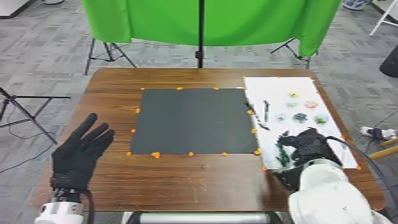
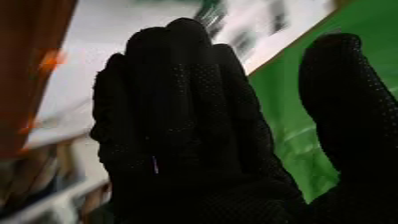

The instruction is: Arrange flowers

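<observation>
"The right hand in its black fabric glove (image 1: 311,146), at four o'clock: gripping?"

"Open, fingers straight, thumb apart."

"And the flowers?"

"Small yellow, pink and green flower heads (image 1: 300,118) sit at two o'clock on a white rectangular sheet (image 1: 264,86). That hand blocks part of the sheet, just beside a dark green stem (image 1: 283,155)."

"Around them?"

"A black square sheet (image 1: 191,120) with orange bits (image 1: 155,155) round it; the black-gloved left hand (image 1: 78,157), open, at nine; green cloth (image 1: 151,20) beyond twelve."
</observation>
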Available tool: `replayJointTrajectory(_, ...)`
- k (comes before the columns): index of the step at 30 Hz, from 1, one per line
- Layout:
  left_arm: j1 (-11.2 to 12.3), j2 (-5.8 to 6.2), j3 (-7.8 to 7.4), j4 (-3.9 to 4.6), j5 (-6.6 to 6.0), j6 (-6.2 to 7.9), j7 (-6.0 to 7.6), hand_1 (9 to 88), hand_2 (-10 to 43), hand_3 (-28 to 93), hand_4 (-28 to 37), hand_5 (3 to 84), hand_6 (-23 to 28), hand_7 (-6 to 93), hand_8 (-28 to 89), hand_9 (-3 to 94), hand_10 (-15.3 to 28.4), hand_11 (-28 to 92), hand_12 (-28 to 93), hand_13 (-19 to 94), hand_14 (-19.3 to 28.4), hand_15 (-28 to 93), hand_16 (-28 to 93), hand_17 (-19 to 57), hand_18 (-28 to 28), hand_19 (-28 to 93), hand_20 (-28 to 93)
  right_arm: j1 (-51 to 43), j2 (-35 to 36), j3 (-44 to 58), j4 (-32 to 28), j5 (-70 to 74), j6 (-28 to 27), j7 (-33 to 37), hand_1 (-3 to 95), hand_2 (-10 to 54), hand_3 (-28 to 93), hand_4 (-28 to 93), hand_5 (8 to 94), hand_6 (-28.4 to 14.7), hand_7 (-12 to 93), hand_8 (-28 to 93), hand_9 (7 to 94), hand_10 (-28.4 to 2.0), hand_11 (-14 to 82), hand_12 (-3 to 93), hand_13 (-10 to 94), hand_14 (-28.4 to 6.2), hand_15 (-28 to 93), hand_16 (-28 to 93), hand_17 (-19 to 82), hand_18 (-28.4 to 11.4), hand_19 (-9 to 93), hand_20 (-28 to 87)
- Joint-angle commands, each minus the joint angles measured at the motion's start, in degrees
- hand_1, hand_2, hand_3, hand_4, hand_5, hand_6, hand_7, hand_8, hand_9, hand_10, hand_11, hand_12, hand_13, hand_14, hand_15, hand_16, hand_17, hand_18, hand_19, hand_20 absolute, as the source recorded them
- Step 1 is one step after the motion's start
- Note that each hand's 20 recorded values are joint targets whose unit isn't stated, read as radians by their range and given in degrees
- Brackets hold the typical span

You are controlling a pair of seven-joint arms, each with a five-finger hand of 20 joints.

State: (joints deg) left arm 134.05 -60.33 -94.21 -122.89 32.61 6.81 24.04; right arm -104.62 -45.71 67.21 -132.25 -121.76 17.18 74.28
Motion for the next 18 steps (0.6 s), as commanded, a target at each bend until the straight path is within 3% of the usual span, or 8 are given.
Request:
replayJointTrajectory(1, 0.6, -0.09, -0.02, 0.23, -0.23, 0.08, -0.03, 22.5, 4.0, 82, -26.1, 39.2, 6.1, 10.4, -10, 35.5, 19.0, 20, 9, 24, 26.6, 42, -8, -10.9, 25.6, 52, 5, -1.2, 0.5, -0.5, 1.3, -14.8, -2.6, -1.3, 34.8, -6.2, 72, -21, 63.1, -8.1, 15, -12, 72.1, -18.7, 38.9, 15.9, 71, -14.3, 66, 11, 43, -25.0, 93, 5)
replayJointTrajectory(4, 0.8, 1.22, 0.54, 0.23, -1.17, 0.72, 1.2, 22.4, 4.0, 82, -25.9, 39.2, 6.1, 10.4, -10, 35.5, 19.0, 20, 9, 24, 26.6, 42, -8, -10.9, 25.6, 51, 5, -0.3, 0.3, -1.7, 2.8, -14.5, -4.9, -1.7, 35.0, -6.3, 72, -21, 63.4, -8.2, 15, -12, 72.2, -18.7, 38.9, 16.1, 72, -14.1, 66, 11, 43, -25.0, 93, 6)
replayJointTrajectory(7, 0.6, 1.48, 0.7, 0.24, -1.32, 0.91, 1.51, 22.4, 3.9, 82, -26.0, 39.2, 6.1, 10.4, -10, 35.5, 19.0, 20, 9, 24, 26.6, 42, -8, -10.8, 25.6, 51, 5, 1.7, -0.1, -3.4, 4.3, -13.3, -7.7, -2.2, 35.3, -6.4, 72, -21, 63.7, -8.3, 15, -12, 72.3, -18.8, 38.9, 16.1, 72, -14.0, 66, 11, 43, -25.0, 93, 7)
replayJointTrajectory(8, 0.4, 1.03, 0.41, 0.28, -0.96, 0.54, 0.75, 22.4, 3.9, 82, -25.9, 39.2, 6.1, 10.4, -10, 35.5, 19.0, 20, 9, 24, 26.7, 42, -8, -10.8, 25.5, 51, 5, 2.2, 0.0, -4.2, 4.8, -13.4, -8.0, -2.3, 35.4, -6.5, 72, -21, 63.8, -8.3, 15, -12, 72.3, -18.8, 38.9, 16.2, 72, -14.0, 66, 11, 43, -25.0, 93, 7)
replayJointTrajectory(13, 0.9, 1.34, 0.24, 0.12, -1.03, 0.75, 0.87, 22.4, 3.9, 82, -26.0, 39.2, 6.1, 10.4, -10, 35.5, 19.0, 20, 9, 24, 26.7, 42, -8, -10.8, 25.6, 51, 5, 5.3, 0.5, -8.0, 7.7, -12.4, -10.7, -3.0, 35.3, -7.1, 71, -21, 64.2, -8.2, 15, -12, 72.3, -18.9, 38.9, 16.3, 72, -13.9, 66, 11, 43, -25.1, 93, 7)
replayJointTrajectory(16, 0.9, 0.75, -0.21, 0.01, -0.71, 0.51, 0.36, 22.4, 3.9, 82, -26.0, 39.2, 6.1, 10.5, -10, 35.5, 19.0, 20, 9, 24, 26.7, 42, -8, -10.9, 25.6, 51, 5, 7.4, 0.3, -10.1, 10.0, -12.1, -14.5, -3.0, 35.3, -7.3, 71, -21, 64.2, -8.2, 15, -12, 72.2, -18.9, 38.9, 16.4, 72, -13.9, 66, 11, 43, -25.1, 93, 7)
replayJointTrajectory(18, 1.0, 0.96, -0.29, -0.05, -0.81, 0.69, 0.37, 22.4, 3.9, 82, -25.9, 39.2, 6.2, 10.5, -10, 35.5, 19.0, 20, 9, 24, 26.7, 42, -8, -10.9, 25.6, 51, 5, 8.6, 0.3, -11.5, 11.0, -11.7, -17.1, -2.8, 35.3, -7.6, 71, -21, 64.3, -8.3, 15, -12, 72.1, -18.9, 38.9, 16.5, 72, -13.8, 66, 11, 43, -25.1, 93, 8)
